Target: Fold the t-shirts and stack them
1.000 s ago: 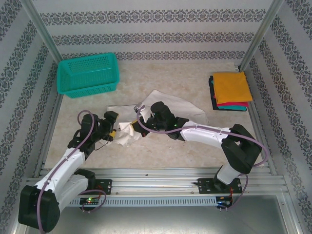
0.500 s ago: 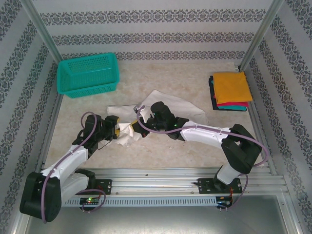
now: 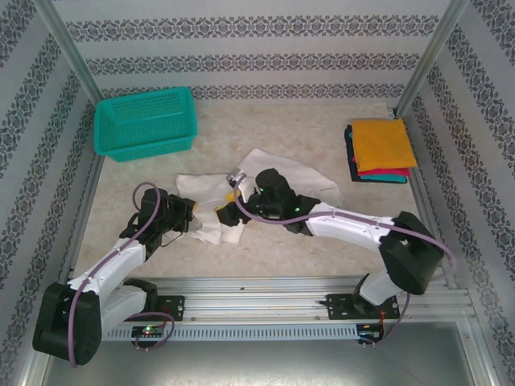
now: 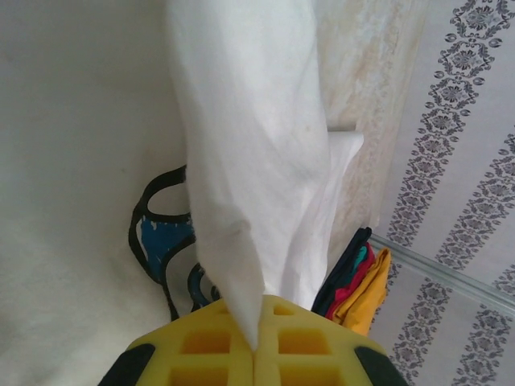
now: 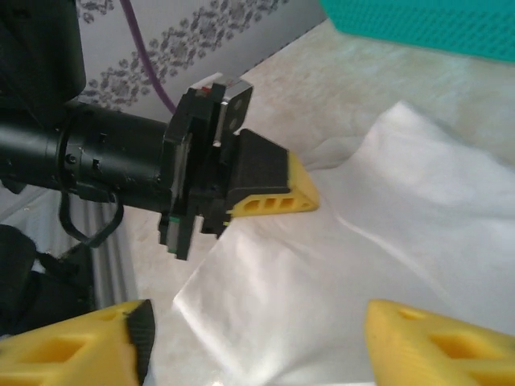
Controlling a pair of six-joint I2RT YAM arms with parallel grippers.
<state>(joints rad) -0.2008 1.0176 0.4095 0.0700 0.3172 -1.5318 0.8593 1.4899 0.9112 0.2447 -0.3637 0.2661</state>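
Note:
The white t-shirt (image 3: 278,173) lies crumpled at the table's middle, and part of its blue print (image 4: 161,241) shows in the left wrist view. My left gripper (image 3: 193,215) is at the shirt's left edge, its yellow fingers (image 4: 306,354) shut on a fold of white cloth (image 4: 249,161). My right gripper (image 3: 232,195) hovers just over the shirt (image 5: 362,241) and is open (image 5: 265,354), with nothing between its fingers; it faces the left gripper (image 5: 269,193). The folded orange, red and teal shirts (image 3: 380,149) are stacked at the far right (image 4: 358,281).
A teal mesh basket (image 3: 145,121) stands at the back left (image 5: 426,24). Patterned walls with metal posts close in the table. Bare tabletop (image 3: 282,125) lies between the basket and the stack.
My left gripper has closed on the shirt's left edge. The right gripper has shifted slightly right and back, and the bunched cloth between the two now lies flatter.

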